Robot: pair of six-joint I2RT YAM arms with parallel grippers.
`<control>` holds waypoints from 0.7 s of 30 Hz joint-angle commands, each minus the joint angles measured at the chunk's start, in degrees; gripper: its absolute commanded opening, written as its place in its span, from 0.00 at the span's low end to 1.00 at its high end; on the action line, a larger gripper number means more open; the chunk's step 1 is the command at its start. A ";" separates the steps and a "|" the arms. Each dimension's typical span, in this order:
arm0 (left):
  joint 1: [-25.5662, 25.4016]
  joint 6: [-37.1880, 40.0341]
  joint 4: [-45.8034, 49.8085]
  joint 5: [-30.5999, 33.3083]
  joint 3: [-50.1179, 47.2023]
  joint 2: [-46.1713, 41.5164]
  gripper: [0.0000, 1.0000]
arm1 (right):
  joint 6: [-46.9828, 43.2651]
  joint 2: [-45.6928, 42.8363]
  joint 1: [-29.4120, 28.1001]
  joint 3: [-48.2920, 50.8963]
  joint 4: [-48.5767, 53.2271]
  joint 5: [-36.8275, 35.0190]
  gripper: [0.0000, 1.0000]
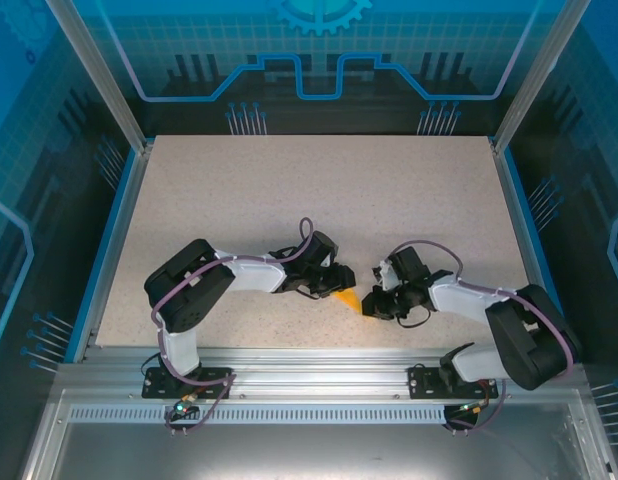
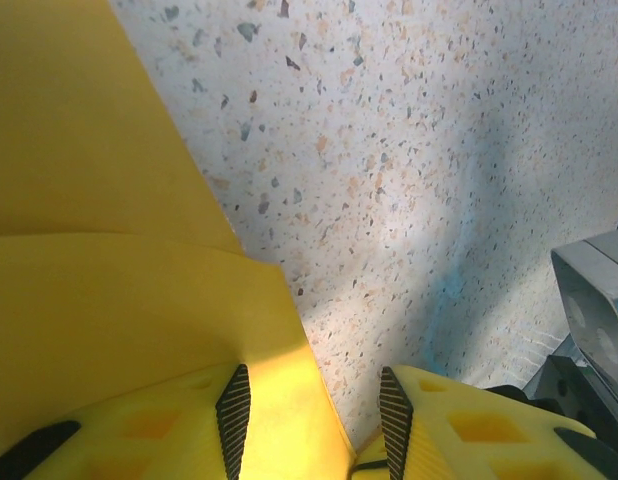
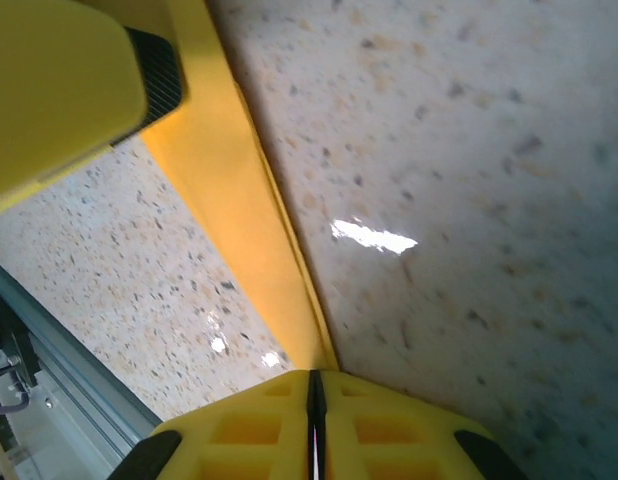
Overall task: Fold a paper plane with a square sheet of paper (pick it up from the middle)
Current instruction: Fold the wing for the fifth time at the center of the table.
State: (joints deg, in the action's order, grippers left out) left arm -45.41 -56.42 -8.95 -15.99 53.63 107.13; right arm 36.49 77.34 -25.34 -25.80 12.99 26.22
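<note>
The square sheet of paper (image 1: pixel 347 299) is a folded orange-yellow piece held just above the speckled table, between the two arms. My right gripper (image 1: pixel 372 303) is shut on its lower edge. In the right wrist view the closed fingertips (image 3: pixel 316 382) pinch the paper (image 3: pixel 234 200), which runs up as a narrow two-layer strip to the other gripper's finger (image 3: pixel 59 90). My left gripper (image 1: pixel 337 287) stands open around the other end. In the left wrist view the paper (image 2: pixel 109 250) lies against the left pad (image 2: pixel 234 405), and bare table shows between the left gripper's (image 2: pixel 314 402) jaws.
The speckled tabletop (image 1: pixel 319 200) stretches behind both arms. An aluminium rail (image 1: pixel 309 365) runs along the near edge, also seen in the right wrist view (image 3: pixel 49 360). Blue frame edges (image 1: pixel 109 240) border the sides. A grey part of the right arm (image 2: pixel 594 300) sits close by.
</note>
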 commanded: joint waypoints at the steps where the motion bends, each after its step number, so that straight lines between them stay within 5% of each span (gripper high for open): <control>1: 0.90 1.49 2.32 0.51 0.56 1.85 0.43 | 0.77 -0.04 1.00 2.20 7.84 -3.50 0.11; 8: 0.93 1.49 2.36 0.32 0.78 2.03 0.43 | 0.82 4.68 0.91 1.09 9.62 -6.97 0.08; 21: 0.99 1.75 2.52 -0.05 0.87 2.12 0.43 | 1.65 -2.65 0.44 0.91 15.48 -9.51 0.08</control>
State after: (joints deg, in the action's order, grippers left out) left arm -45.30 -56.42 -8.95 -16.88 53.95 107.57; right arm 37.52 75.48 -24.82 -26.24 18.68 22.46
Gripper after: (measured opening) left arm 0.431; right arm 0.080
